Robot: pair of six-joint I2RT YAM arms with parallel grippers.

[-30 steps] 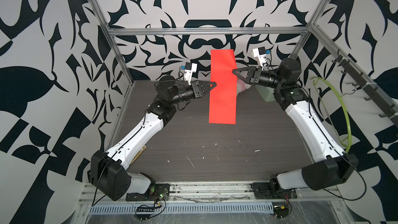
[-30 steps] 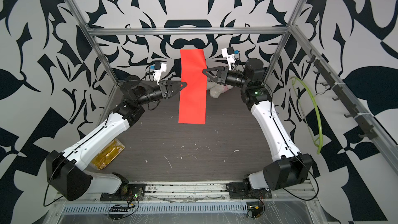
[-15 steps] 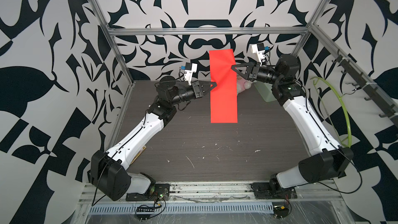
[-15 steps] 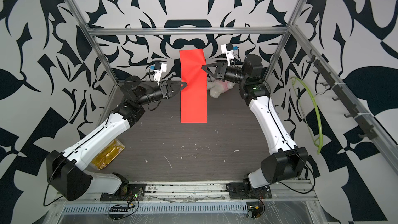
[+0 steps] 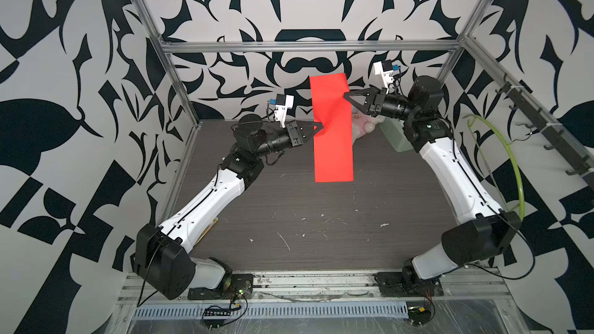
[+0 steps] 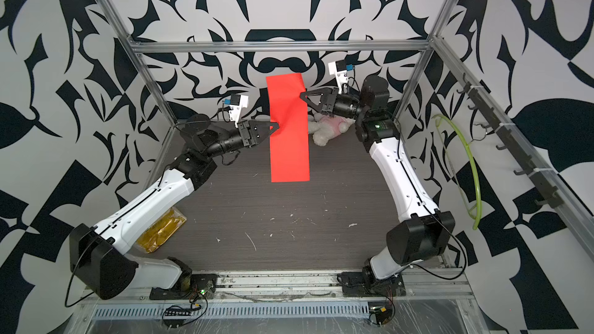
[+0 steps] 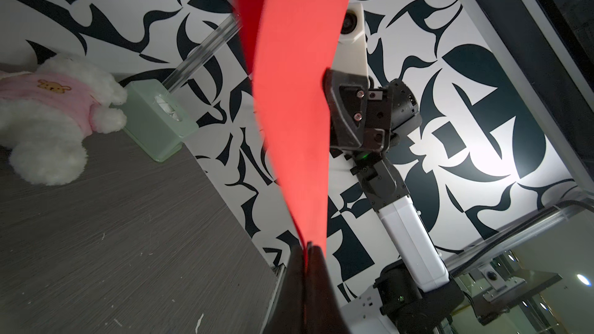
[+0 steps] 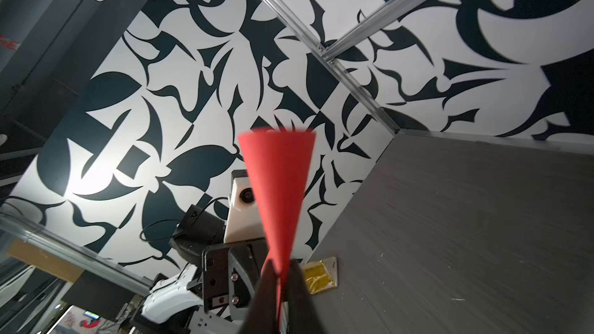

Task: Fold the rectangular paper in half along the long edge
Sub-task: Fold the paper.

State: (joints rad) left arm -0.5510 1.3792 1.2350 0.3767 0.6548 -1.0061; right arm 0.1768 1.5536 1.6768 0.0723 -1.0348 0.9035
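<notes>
Rectangular paper [image 5: 332, 142]: aloft between both arms; its long edges face the grippers.
Left gripper [image 5: 319, 127]: pinching the left long edge, mid-sheet.
Right gripper [image 5: 346, 95]: at the right long edge, nearer the top end; grip unclear.

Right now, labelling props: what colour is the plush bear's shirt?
The plush bear's shirt is pink, clearest in the left wrist view.

Carrying, on a dark wood-grain surface [image 5: 289, 207], a white plush bear [image 6: 328, 128] at the back, lying just beside a pale green box [image 5: 397, 138]; holding a yellow packet [image 6: 160, 232] at the left edge; showing white scraps [image 5: 284, 240] scattered toward the front.
</notes>
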